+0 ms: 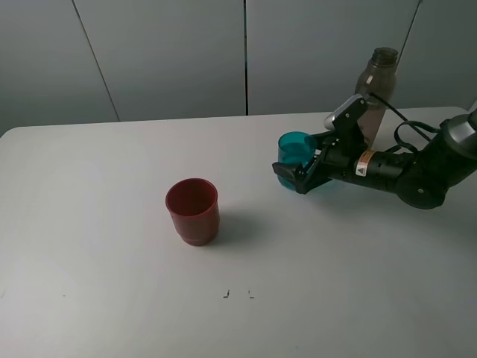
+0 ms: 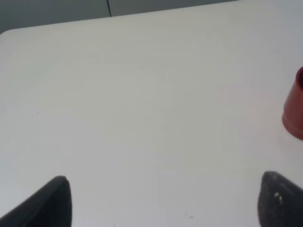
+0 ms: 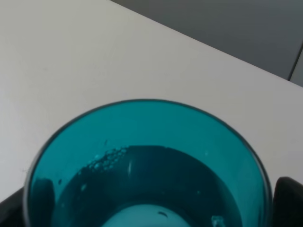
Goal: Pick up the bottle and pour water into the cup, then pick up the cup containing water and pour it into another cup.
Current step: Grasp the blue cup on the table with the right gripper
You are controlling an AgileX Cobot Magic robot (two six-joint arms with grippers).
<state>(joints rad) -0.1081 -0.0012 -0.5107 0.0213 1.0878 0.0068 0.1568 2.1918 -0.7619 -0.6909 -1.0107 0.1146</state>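
The cup [image 1: 296,147] stands at about 2 o'clock from the middle of the table [image 1: 112,246] in the high view. Water [image 3: 156,175] is seen in it from the right wrist camera, with small bubbles at its edge. The right gripper [image 1: 293,177] is set around the cup's lower part with its jaws spread wide to either side. No squeeze is seen, though light contact of the pads with the wall cannot be ruled out from these views.

The step in hand is judged to be the taking of the filled cup. The jaws should be closed evenly on the tapered wall, with only enough force to hold, since thin plastic may flex and water be spilled. The cup should be lifted upright and carried to the red cup [image 1: 193,211], at 8 o'clock from it and well apart. The lip should be brought over that rim before any tilt is begun.

The bottle [image 1: 376,82] stands at 1 o'clock, just behind the right arm [image 1: 417,179], and should be cleared by the wrist. The left gripper [image 2: 163,201] is open and empty over bare table.

A sticker [image 1: 364,163] with an orange patch is carried on the right arm, its writing too small to be read. No writing is made out on the cups or the bottle.
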